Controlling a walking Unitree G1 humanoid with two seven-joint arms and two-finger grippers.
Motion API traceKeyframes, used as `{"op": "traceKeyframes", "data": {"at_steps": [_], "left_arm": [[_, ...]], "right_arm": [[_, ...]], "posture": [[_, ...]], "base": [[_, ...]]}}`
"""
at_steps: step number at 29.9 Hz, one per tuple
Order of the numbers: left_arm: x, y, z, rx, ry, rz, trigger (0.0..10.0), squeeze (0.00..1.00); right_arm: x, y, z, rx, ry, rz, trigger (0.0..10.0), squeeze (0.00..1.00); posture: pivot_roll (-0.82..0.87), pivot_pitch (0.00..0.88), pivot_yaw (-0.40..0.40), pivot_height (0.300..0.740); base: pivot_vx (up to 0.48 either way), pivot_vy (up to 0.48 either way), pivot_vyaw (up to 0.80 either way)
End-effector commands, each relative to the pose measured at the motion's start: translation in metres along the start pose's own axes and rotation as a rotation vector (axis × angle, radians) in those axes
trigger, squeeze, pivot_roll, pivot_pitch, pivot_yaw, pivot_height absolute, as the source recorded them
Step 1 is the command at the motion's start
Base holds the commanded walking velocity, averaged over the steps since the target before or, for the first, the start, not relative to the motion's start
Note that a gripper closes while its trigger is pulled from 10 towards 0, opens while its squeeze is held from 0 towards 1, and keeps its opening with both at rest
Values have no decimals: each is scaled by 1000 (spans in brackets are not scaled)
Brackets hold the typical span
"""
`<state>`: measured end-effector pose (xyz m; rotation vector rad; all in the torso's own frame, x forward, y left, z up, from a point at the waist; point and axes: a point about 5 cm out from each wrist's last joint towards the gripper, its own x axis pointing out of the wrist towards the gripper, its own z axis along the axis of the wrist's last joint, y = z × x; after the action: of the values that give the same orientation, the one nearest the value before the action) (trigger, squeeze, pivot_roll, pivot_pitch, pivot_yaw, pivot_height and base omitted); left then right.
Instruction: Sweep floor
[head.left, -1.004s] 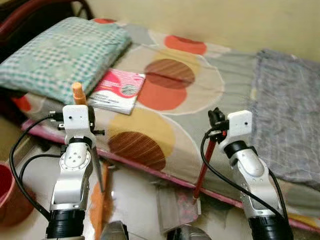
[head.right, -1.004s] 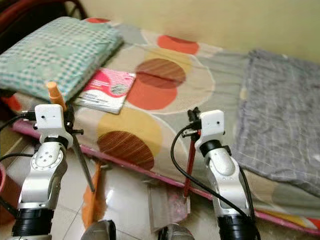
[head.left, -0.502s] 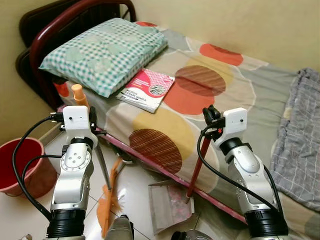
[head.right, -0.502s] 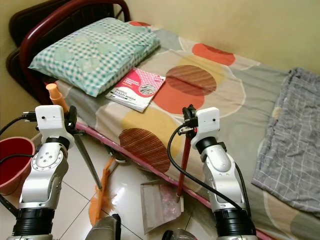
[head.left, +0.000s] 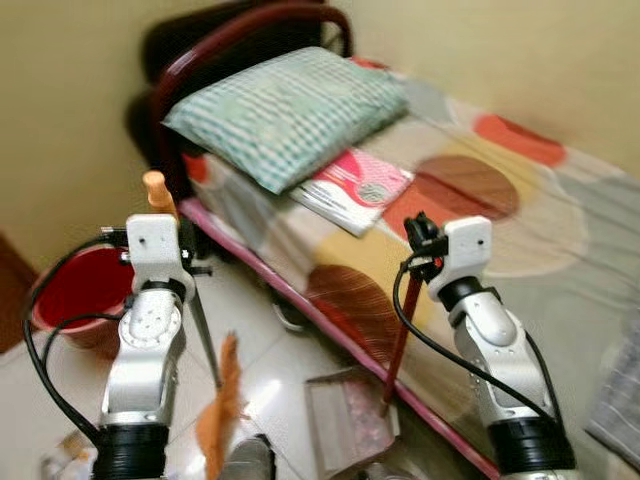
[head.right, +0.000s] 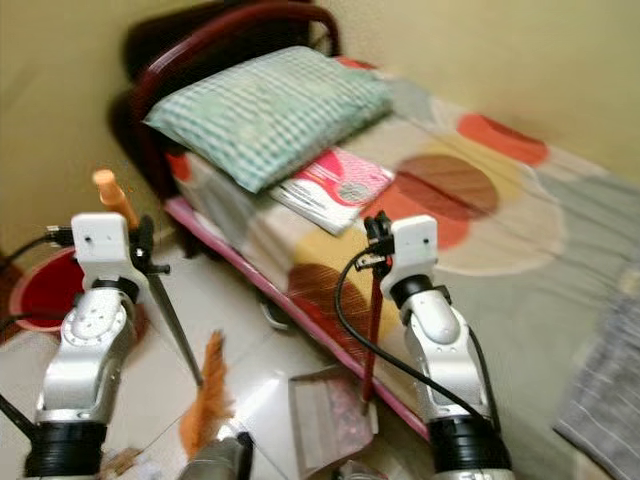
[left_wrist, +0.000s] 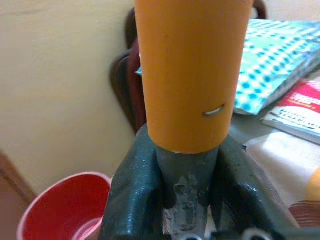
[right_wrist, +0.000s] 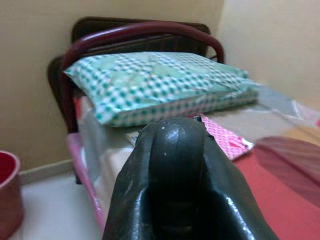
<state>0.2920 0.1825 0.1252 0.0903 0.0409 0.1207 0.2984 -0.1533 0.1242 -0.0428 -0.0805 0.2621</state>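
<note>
Between the earlier pictures and now the head camera has swung toward the head of the bed, so the dark red metal headboard, the red plastic bucket and more pale tiled floor come into sight; both arms keep the same hold, and the whole picture is blurred by that turn.

Clamped in the left gripper, near its top end, is the long broom with an orange handle tip; its thin grey shaft slants down to orange bristles resting on the floor. In the left wrist view the black fingers pinch the shaft just under the orange cap.

Closed on the top of the red stick handle is the right gripper, and this handle drops to a grey-pink dustpan lying on the floor beside the bed edge.

Both tools look light and stiff. The smooth, thin shafts may twist within a two-finger grip, so a hold lower on the broom would probably give firmer control of the soft, springy bristles.
</note>
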Motion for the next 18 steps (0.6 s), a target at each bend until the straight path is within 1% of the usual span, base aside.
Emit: {"op": "traceKeyframes", "data": {"at_steps": [1,3,10,18], "left_arm": [[0,0,2,22,-4,-7,10000,0],[0,-1,1,16,0,-27,10000,0],[-1,-5,-1,28,9,-46,10000,0],[0,-7,-2,24,13,-65,10000,0]], "right_arm": [[6,-3,17,9,-87,-9,10000,0],[7,-4,17,27,-85,-22,10000,0],[6,-10,13,21,-66,-55,10000,0],[5,-11,9,26,-47,-81,10000,0]], "posture": [[1,3,-49,740],[2,0,-49,740],[3,0,-48,740],[1,0,-46,740]], "base": [[0,0,800],[0,0,800],[0,0,800],[0,0,800]]}}
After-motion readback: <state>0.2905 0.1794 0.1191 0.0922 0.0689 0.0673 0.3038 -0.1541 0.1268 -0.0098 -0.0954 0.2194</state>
